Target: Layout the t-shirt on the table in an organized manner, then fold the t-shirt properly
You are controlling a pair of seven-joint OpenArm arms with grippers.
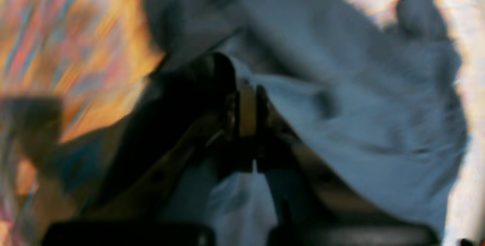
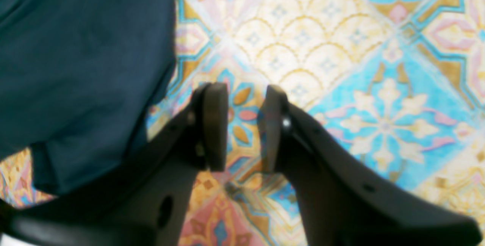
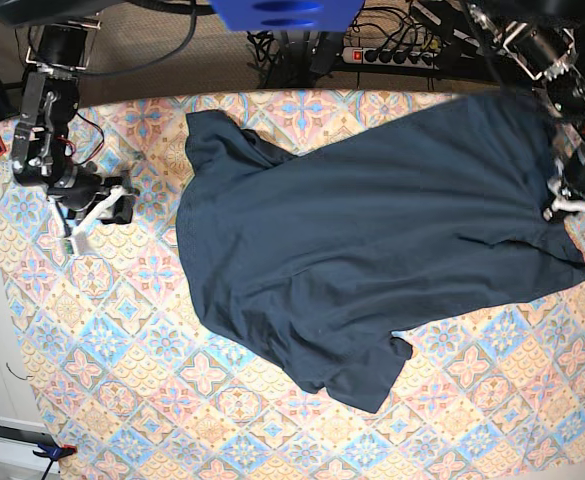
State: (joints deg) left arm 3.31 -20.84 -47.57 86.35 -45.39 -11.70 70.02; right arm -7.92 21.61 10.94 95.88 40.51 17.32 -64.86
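item: t-shirt [image 3: 372, 220], one, dark navy, short-sleeved. location: spread unevenly over the upper and right part of the desk [image 3: 122, 380], skewed on the patterned cloth, one end reaching the right edge, a loose corner hanging toward the near side. not yet square; i count the layout step as unfinished.

handling, my judgement: soft, light, limp cloth. it will drape and drag rather than slide as a sheet, and it bunches wherever pulled from one point. not fragile. thin layers may slip from a shallow pinch, so i would bite deep at a hem or seam, where the fabric is doubled.

where to take hold: hem corners and shoulder seams, one per arm, pulled apart to flatten. the wrinkled fold near the lower corner needs tension from both ends.

left gripper [image 1: 246, 117]: jaws together; the wrist view is blurred, with shirt fabric close round them at the right edge of the garment. whether cloth is truly pinched, i cannot tell.

right gripper [image 2: 242, 124]: jaws partly apart, nothing between them, over bare cloth just beside the shirt's edge.
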